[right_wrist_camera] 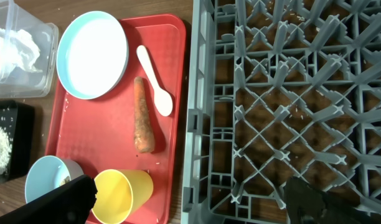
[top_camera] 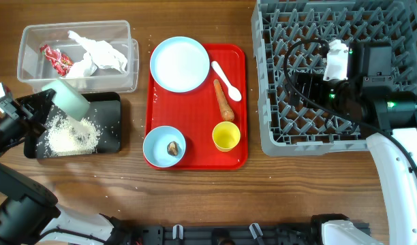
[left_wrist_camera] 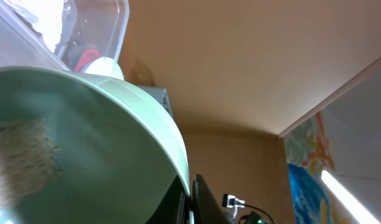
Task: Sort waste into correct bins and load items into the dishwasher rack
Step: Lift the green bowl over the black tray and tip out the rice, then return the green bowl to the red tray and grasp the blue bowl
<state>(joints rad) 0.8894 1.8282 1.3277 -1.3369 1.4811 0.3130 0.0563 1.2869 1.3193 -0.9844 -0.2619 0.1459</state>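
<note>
My left gripper (top_camera: 43, 101), clamped on the round pale green bowl (top_camera: 67, 99), should spill white rice (top_camera: 69, 137) at six o'clock, inside the shallow black tray (top_camera: 110, 131).

1 pale green bowl (top_camera: 67, 99), 1 light blue bowl (top_camera: 157, 144), 1 plate (top_camera: 179, 63), 1 yellow cup (top_camera: 226, 136), 1 spoon (top_camera: 226, 79), 1 carrot (top_camera: 223, 99), 1 red tray (top_camera: 195, 116), 1 dishwasher rack (top_camera: 311, 141).

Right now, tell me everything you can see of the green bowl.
The green bowl is pale, smooth, plastic-looking and round. The left tool holds it by the rim, tipped steeply over the black tray, where rice lies piled. Some rice clings inside it, seen from the left wrist.
</note>
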